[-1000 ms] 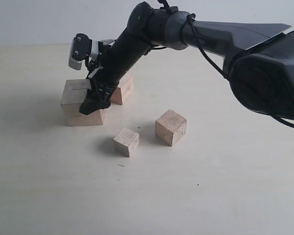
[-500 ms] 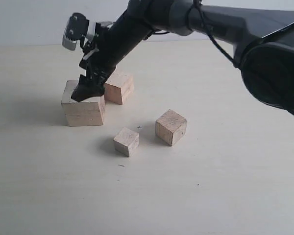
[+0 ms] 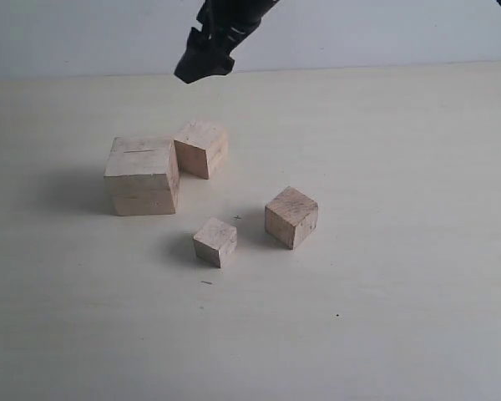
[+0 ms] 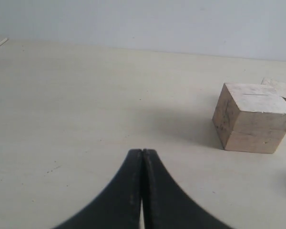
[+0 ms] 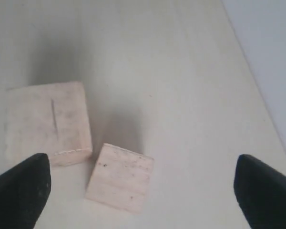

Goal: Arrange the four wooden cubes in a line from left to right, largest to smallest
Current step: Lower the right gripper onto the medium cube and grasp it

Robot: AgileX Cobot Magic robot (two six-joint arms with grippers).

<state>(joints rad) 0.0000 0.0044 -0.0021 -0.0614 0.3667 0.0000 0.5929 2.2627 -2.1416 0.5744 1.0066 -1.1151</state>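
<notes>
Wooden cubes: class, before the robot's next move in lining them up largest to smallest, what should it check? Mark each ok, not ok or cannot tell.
1. Right gripper open and empty: ok.
2. Right gripper raised clear of the cubes: ok.
3. Largest cube leftmost: ok.
4. Second cube in row with it: not ok, sits behind.
5. Smallest cube rightmost: not ok, left of third cube.
6. Left gripper shut, out of the way: ok.

right arm (image 3: 213, 38) cropped at top, second cube (image 4: 282, 89) mostly hidden
</notes>
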